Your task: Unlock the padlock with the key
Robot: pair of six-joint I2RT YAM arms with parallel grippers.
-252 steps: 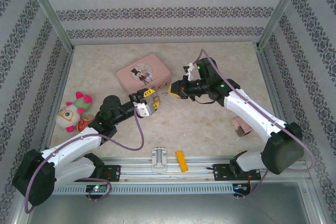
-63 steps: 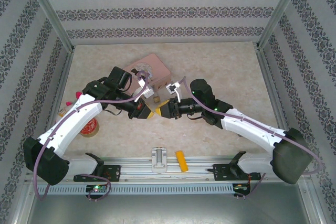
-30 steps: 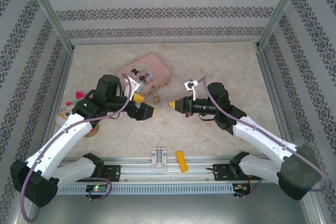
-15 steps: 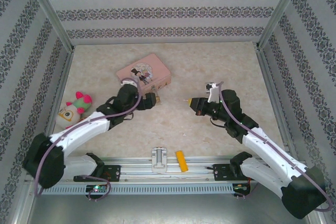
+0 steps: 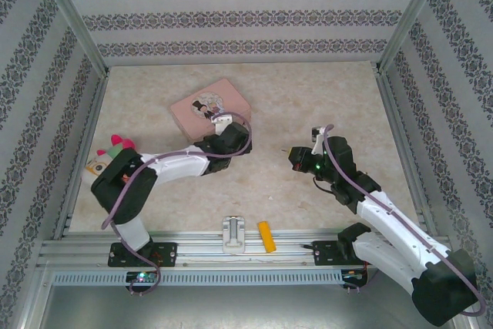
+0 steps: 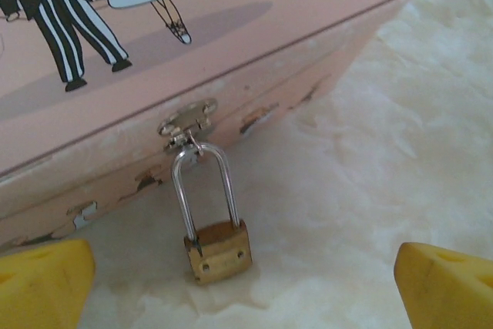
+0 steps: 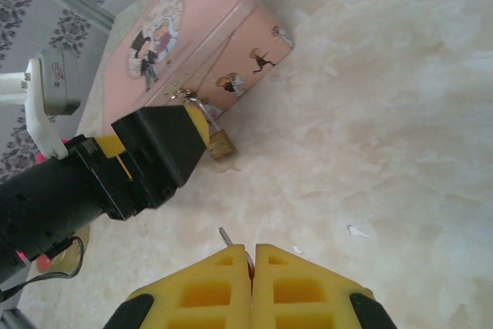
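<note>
The small brass padlock (image 6: 218, 248) lies on the table with its silvery shackle (image 6: 202, 182) hooked through the hasp (image 6: 188, 119) of the pink tin (image 6: 231, 28). My left gripper (image 6: 245, 290) hovers just over the padlock, open; its yellow fingertips (image 6: 42, 283) stand wide to either side without touching it. In the top view the left gripper (image 5: 223, 146) sits at the tin's near edge. My right gripper (image 7: 253, 250) is shut on the key (image 7: 226, 235), whose thin tip pokes out toward the padlock (image 7: 219, 144). The right gripper (image 5: 295, 157) is a short way to the padlock's right.
A plush toy (image 5: 108, 158) lies at the left wall. A white bracket (image 5: 233, 233) and a yellow-orange block (image 5: 266, 236) rest by the front rail. Patterned walls close in the table on three sides.
The left arm has stretched further right, bringing its open gripper down over the padlock. The right gripper, still shut on the key, has moved slightly nearer and lower.
</note>
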